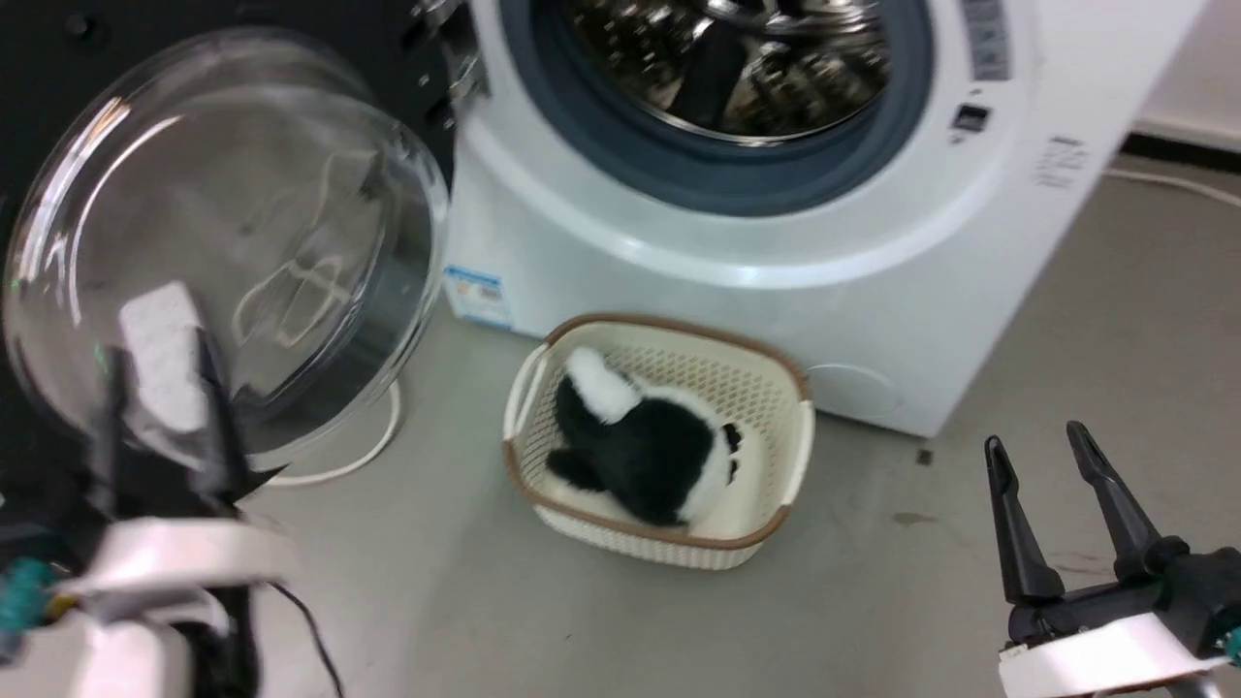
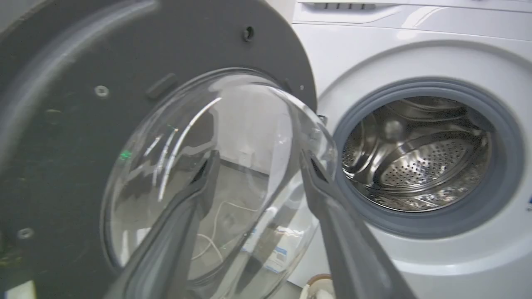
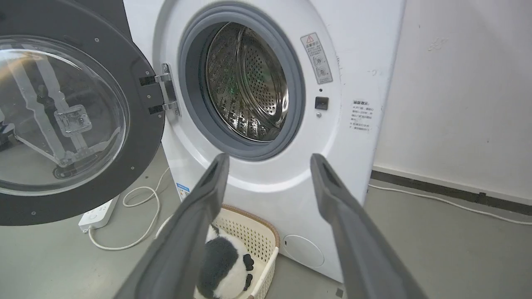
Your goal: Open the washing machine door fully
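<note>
The washing machine door (image 1: 223, 242) is swung wide to the left on its metal hinge (image 3: 168, 94), its clear glass bowl (image 2: 216, 178) bulging out from the black ring (image 3: 141, 137). The grey-rimmed steel drum opening (image 1: 727, 68) stands uncovered. My left gripper (image 1: 160, 373) is open at the lower left, its two fingers (image 2: 195, 195) right in front of the glass bowl; whether they touch it is unclear. My right gripper (image 1: 1042, 451) hangs open at the lower right, above the floor and apart from the machine.
A cream basket (image 1: 776, 427) holding a black and white plush toy (image 1: 640, 441) stands on the floor before the washer (image 1: 679, 281). A white power strip (image 3: 97, 214) and its cable (image 3: 145, 197) lie under the door. A wall (image 3: 465, 83) rises on the right.
</note>
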{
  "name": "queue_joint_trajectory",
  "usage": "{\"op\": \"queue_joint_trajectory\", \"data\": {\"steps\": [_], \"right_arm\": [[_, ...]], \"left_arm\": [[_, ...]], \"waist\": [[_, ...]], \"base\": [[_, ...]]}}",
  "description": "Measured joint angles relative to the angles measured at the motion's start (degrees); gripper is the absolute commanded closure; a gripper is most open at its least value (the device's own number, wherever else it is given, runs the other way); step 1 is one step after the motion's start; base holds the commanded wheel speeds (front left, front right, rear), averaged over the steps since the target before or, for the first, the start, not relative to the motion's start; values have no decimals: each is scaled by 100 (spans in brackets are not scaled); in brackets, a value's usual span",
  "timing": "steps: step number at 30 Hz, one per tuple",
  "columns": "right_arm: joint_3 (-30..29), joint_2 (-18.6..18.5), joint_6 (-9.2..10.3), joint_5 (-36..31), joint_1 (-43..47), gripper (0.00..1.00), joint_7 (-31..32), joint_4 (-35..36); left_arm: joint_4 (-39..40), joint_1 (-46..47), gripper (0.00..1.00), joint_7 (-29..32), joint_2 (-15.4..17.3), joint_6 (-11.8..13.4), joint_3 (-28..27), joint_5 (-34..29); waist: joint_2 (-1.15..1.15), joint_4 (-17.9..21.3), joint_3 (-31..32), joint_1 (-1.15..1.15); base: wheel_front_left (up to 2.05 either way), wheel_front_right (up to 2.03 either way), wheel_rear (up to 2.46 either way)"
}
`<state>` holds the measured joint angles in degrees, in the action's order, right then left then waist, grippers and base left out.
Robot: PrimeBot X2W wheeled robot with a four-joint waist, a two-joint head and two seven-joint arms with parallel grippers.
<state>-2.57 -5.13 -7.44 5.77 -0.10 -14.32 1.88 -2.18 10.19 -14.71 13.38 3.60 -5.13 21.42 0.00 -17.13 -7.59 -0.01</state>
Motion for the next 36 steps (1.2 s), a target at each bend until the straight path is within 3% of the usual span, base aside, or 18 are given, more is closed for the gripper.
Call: {"op": "queue_joint_trajectory", "data": {"steps": [6, 18, 36], "right_arm": [[-177, 107, 0, -107, 142, 0, -20, 31], [-140, 183, 0, -197, 327, 0, -43, 94], [-80, 196, 0, -69, 444, 0, -43, 8]], "left_arm": [[309, -545, 0, 1, -367, -178, 491, -308], [357, -1233, 0, 1, -744, -274, 794, -775], [127, -1413, 0, 1, -937, -285, 957, -1136]], "waist": [[0, 448, 271, 0], [0, 1350, 523, 1], [0, 1492, 530, 1]], "base": [[0, 0, 0], [0, 0, 0], [0, 0, 0]]}}
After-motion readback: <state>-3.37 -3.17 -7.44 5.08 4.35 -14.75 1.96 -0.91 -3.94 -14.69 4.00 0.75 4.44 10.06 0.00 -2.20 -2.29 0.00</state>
